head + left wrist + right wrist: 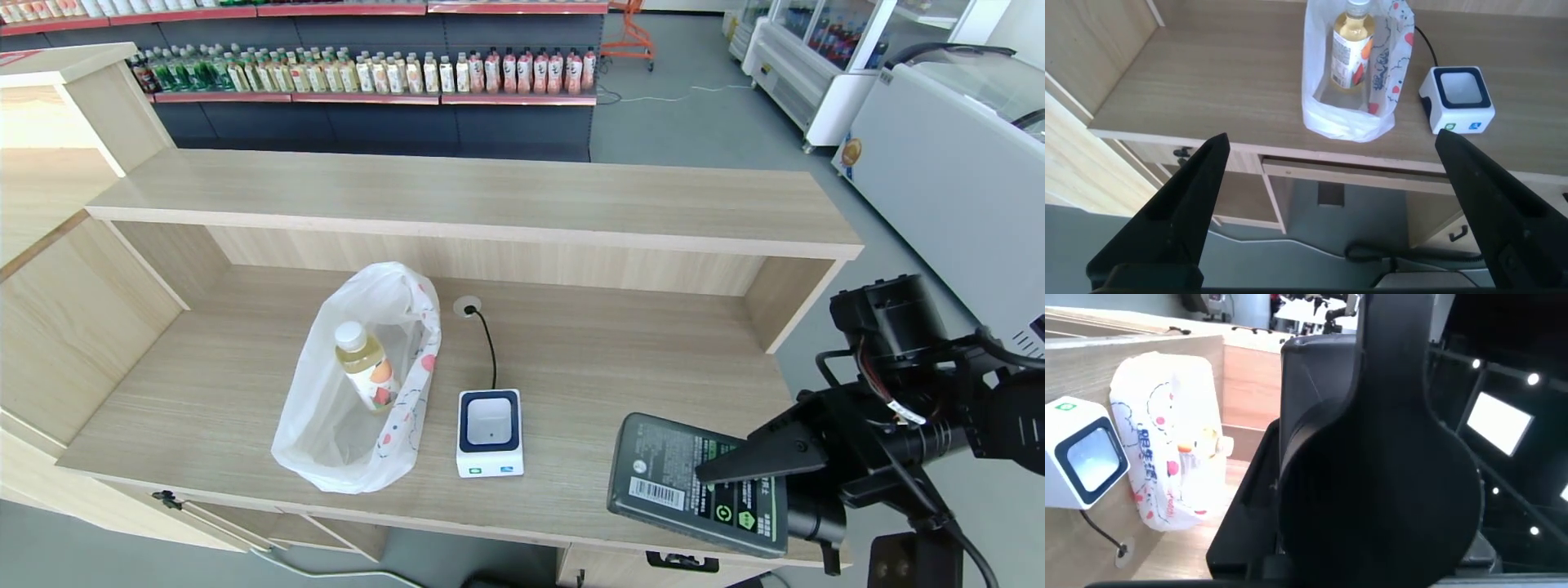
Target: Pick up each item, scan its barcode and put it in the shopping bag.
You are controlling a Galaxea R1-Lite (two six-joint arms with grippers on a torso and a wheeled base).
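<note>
One item is already bagged and a second is in hand, so the job looks to be at the scanning step. The wooden worktop (620, 359) carries the white shopping bag (310, 433), which stands open towards its left side. Over the worktop's front right edge, the right pincer (718, 474) is clamped on a flat dark grey pack (661, 474), held well right of the bag and apart from the scanner. The left pincer (1331, 140) is spread wide and holds nothing, in front of the worktop's near edge.

The white scanner (489, 431) sits just right of the bag with its dark window facing up. A pale-juice bottle (365, 367) with a white cap leans inside the bag.

Next, I judge, the pack must be turned so its barcode faces down and carried left over the window.

The pack bears a white barcode sticker (657, 492), facing up, green badges and fine print too small to read.
</note>
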